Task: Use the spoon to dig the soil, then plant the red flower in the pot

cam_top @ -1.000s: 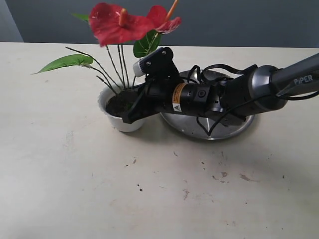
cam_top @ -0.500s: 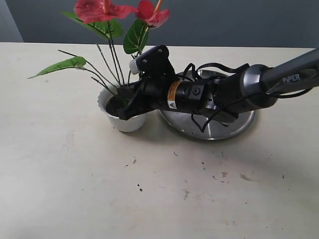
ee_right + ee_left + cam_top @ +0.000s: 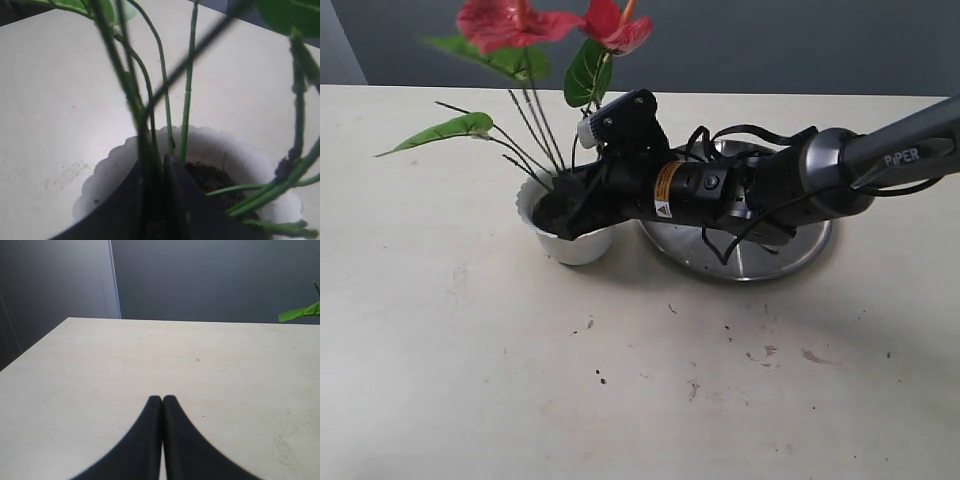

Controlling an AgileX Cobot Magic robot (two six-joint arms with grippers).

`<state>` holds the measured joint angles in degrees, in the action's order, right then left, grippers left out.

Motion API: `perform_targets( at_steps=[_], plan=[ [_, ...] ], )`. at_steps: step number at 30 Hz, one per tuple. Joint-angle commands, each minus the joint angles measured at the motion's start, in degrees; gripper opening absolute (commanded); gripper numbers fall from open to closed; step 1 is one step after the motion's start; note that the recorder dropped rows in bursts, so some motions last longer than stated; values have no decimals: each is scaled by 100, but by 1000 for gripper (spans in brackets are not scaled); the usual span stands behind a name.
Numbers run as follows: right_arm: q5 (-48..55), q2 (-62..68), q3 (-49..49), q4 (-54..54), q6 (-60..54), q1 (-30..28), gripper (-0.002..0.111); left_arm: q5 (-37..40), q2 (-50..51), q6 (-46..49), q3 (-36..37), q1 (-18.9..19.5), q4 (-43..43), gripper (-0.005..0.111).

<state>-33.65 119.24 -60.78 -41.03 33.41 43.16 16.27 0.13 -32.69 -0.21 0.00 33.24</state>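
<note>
My right pincer (image 3: pixel 572 222) reached into the white pot (image 3: pixel 565 246), its two black tips narrowed around the thin green stems at the base of the red flower (image 3: pixel 535 22). The stems stood in the dark soil (image 3: pixel 212 180) inside the pot, beside the steel plate (image 3: pixel 760 262). My left pincer (image 3: pixel 162 401) hung closed and empty over the bare surface (image 3: pixel 150 365).

Glossy red flower (image 3: pixel 545 22), crumbly dark soil (image 3: pixel 555 210), probably plastic white pot (image 3: pixel 570 245), shiny steel plate (image 3: pixel 760 262).
</note>
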Motion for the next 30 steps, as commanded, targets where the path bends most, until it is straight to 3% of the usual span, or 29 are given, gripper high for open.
perform_targets(
  at_steps=[1, 10, 15, 30],
  plan=[
    [952, 336, 166, -365, 122, 83, 32, 7, -13, -14, 21, 5, 2, 0],
    [976, 271, 166, -365, 338, 83, 36, 7, -13, -14, 21, 5, 2, 0],
    [1096, 71, 166, -365, 362, 83, 51, 7, -13, -14, 21, 5, 2, 0],
    [1496, -271, 166, -385, 362, 83, 51, 7, -13, -14, 21, 5, 2, 0]
  ],
)
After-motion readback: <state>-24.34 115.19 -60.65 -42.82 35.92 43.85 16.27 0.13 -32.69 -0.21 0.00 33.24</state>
